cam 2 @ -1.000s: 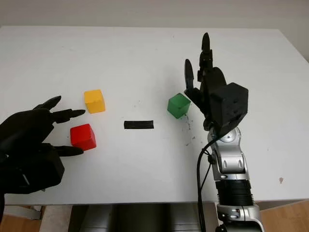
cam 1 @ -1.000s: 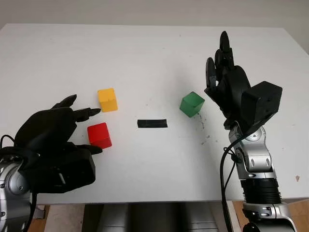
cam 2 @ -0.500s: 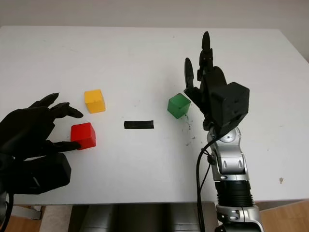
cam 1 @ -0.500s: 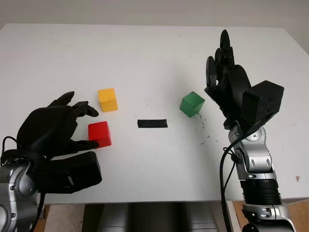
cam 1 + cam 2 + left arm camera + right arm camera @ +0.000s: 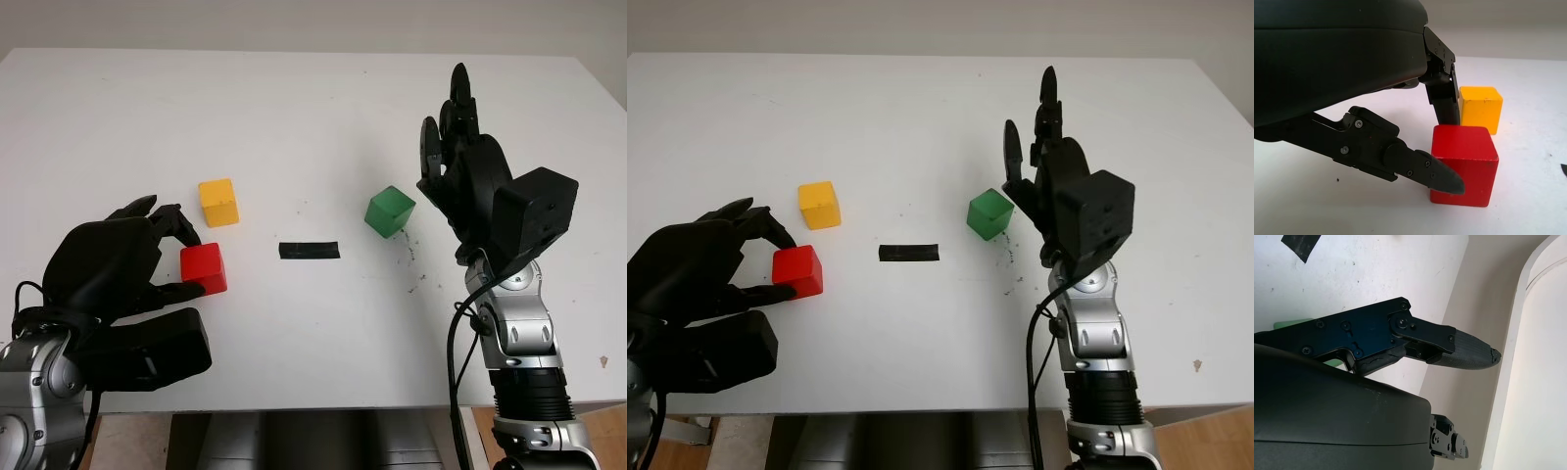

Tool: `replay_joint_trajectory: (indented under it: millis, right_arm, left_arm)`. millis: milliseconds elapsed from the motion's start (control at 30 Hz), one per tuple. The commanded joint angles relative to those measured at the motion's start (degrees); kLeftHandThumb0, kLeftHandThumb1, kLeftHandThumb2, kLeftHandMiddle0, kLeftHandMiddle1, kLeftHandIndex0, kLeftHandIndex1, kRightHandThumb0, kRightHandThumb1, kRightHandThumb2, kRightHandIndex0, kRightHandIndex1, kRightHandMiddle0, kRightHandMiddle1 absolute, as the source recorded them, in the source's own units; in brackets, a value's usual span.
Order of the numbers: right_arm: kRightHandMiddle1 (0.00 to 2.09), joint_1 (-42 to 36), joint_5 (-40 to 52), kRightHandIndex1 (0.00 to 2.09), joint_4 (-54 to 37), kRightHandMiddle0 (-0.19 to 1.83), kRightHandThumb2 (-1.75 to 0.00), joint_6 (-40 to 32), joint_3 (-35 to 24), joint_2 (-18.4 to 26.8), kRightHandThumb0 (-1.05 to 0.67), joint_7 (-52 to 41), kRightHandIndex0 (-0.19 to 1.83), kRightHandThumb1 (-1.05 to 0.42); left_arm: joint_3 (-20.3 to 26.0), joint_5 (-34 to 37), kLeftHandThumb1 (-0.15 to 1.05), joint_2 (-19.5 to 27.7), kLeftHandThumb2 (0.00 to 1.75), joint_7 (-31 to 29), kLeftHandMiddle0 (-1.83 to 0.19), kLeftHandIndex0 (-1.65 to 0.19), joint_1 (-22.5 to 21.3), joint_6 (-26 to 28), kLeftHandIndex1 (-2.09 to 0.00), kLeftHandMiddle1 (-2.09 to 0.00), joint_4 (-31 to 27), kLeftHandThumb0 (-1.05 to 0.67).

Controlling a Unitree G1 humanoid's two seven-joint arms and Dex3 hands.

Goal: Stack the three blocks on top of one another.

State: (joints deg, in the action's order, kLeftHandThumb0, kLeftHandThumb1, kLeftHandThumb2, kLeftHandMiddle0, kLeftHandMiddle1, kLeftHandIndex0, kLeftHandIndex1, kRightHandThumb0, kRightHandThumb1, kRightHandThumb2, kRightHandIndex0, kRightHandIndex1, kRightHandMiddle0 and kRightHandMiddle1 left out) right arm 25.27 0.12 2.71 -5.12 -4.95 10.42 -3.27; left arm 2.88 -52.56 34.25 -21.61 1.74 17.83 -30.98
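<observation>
A red block sits on the white table at the left, and my left hand is shut on it, fingers pressing its far side and thumb its near side. The left wrist view shows the red block pinched between a finger behind it and the thumb tip in front, still on the table. A yellow block stands just beyond it, apart. A green block lies right of centre, turned at an angle. My right hand is open, raised just right of the green block.
A short black tape strip lies on the table between the red and green blocks. The table's front edge runs close to both arms. Small dark specks mark the surface near the green block.
My left hand has moved in and curled its fingers around the red block, from open beside it to gripping it. The right hand and the other blocks have stayed put.
</observation>
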Motion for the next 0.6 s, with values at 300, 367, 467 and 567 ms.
replay_joint_trajectory:
  millis: [300,367,467,567]
  right_arm:
    - [0.00,-0.57,-0.06,0.00,-0.93,-0.19,-0.68,-0.03,0.05,-0.38,-0.70,0.56,-0.19,-1.05]
    - [0.00,-0.65,-0.22,0.00,-1.10,-0.19,-0.68,-0.13,0.15,-0.36,-0.70,0.64,-0.19,-1.05]
    - [0.00,-0.76,-0.61,0.00,-1.28,-0.19,-0.69,-0.20,0.34,-0.31,-0.69,0.77,-0.19,-1.05]
    - [0.00,-0.79,-0.54,0.00,-1.38,-0.19,-0.69,-0.12,0.39,-0.52,-0.69,0.79,-0.19,-1.05]
  left_arm:
    - [-1.01,0.67,0.99,-1.61,0.06,4.28,-0.27,-0.30,-0.07,-3.51,-1.17,-0.06,3.16,-0.49]
    - [-0.80,1.60,1.03,-1.93,0.06,5.50,-0.28,-0.27,0.04,-4.56,-1.31,-0.06,3.70,-0.41]
    - [-0.24,3.22,1.04,-2.31,0.09,7.40,-0.29,-0.21,0.31,-6.24,-1.45,-0.06,4.08,-0.37]
    - [0.44,4.91,1.05,-2.17,0.09,8.72,-0.29,-0.18,0.41,-7.78,-1.50,-0.06,4.17,-0.36]
